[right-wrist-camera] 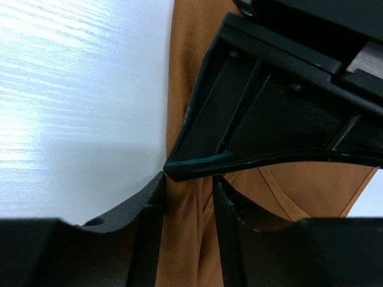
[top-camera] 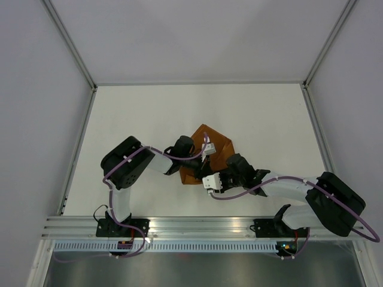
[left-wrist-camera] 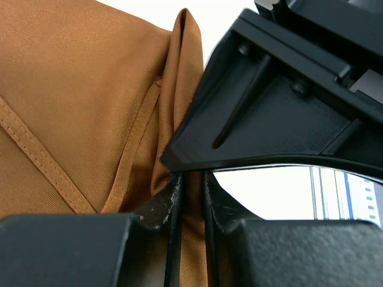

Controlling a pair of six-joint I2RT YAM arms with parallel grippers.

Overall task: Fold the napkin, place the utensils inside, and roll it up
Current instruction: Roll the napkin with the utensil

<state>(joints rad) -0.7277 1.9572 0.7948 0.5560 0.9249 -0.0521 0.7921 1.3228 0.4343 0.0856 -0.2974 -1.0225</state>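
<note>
The rust-orange napkin [top-camera: 219, 143] lies crumpled and partly folded near the middle of the white table. My left gripper [top-camera: 200, 160] is over its near-left part and my right gripper [top-camera: 209, 172] is just beside it, the two facing each other. In the left wrist view my gripper [left-wrist-camera: 190, 206] is shut on a pinched fold of the napkin [left-wrist-camera: 78, 89]. In the right wrist view my gripper [right-wrist-camera: 188, 206] is still closing on a fold of the napkin [right-wrist-camera: 187, 54]. No utensils show in any view.
The white table [top-camera: 179, 107] is bounded by metal rails and grey walls at the left, right and back. The other gripper's black body fills the upper right of each wrist view, very close. Purple cables run along both arms.
</note>
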